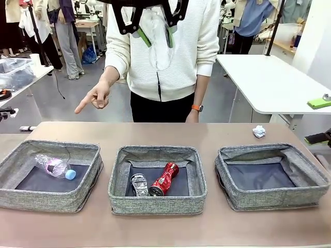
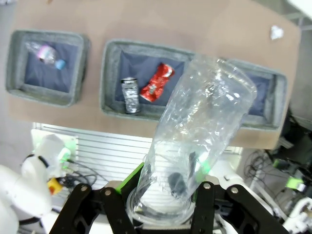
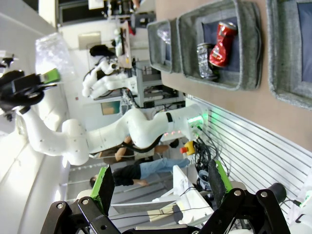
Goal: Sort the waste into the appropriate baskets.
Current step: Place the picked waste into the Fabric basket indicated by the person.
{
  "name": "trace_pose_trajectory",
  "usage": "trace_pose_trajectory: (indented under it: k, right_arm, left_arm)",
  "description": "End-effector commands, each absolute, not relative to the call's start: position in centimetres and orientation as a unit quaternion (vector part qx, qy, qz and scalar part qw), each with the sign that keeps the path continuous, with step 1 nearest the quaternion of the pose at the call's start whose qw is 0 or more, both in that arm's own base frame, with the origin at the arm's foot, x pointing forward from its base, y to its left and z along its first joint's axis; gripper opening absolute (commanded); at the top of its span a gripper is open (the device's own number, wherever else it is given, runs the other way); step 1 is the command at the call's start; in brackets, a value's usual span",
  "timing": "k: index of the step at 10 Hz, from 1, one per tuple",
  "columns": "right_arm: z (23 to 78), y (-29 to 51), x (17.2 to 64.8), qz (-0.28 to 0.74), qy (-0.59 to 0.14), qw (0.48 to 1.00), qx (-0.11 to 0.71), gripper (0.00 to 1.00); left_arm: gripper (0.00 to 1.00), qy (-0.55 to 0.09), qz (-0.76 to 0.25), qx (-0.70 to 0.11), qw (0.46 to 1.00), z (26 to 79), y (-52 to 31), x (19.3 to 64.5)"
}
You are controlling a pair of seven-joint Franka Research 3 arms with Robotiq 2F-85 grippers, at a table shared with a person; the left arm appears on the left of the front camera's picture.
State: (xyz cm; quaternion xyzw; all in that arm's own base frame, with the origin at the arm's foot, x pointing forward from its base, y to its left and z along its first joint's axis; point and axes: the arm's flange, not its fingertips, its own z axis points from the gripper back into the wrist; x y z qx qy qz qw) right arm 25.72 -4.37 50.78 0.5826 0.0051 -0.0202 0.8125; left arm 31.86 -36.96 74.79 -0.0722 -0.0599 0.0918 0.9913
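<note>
Clear crumpled plastic container (image 1: 156, 49), grey woven baskets (image 1: 156, 205)

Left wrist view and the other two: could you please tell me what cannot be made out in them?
Left wrist view: the clear crumpled plastic container, held in the left gripper, hides part of the right basket's floor.
Front view: the top edge cuts off that gripper above its fingers.
Right wrist view: the left basket is far off and partly behind the middle one, so its contents are unclear.
</note>
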Motion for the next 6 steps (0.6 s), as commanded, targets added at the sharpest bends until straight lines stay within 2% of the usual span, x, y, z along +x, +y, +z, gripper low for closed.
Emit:
trace_pose_trajectory:
  k: [1,3,4,5,6]
  right_arm:
    - [50.9,-4.5,25.8,-0.010,0.000,0.808,0.589,1.00]
    - [50.9,-4.5,25.8,-0.010,0.000,0.808,0.589,1.00]
    - [50.9,-4.5,25.8,-0.010,0.000,0.808,0.589,1.00]
    - [50.9,-4.5,25.8,-0.010,0.000,0.808,0.589,1.00]
    - [50.9,-4.5,25.8,-0.010,0.000,0.808,0.589,1.00]
  left_arm:
    - [0.42,-0.041,0.110,-0.043,0.992,70.3,-30.1,32.6]
    - [0.42,-0.038,0.138,-0.049,0.988,66.7,-22.6,32.5]
    - [0.42,-0.051,0.183,-0.028,0.981,64.9,-18.6,32.2]
    - [0.42,-0.042,0.238,-0.020,0.970,62.9,-13.9,31.9]
    - [0.42,-0.014,0.269,-0.054,0.961,61.0,-10.2,31.5]
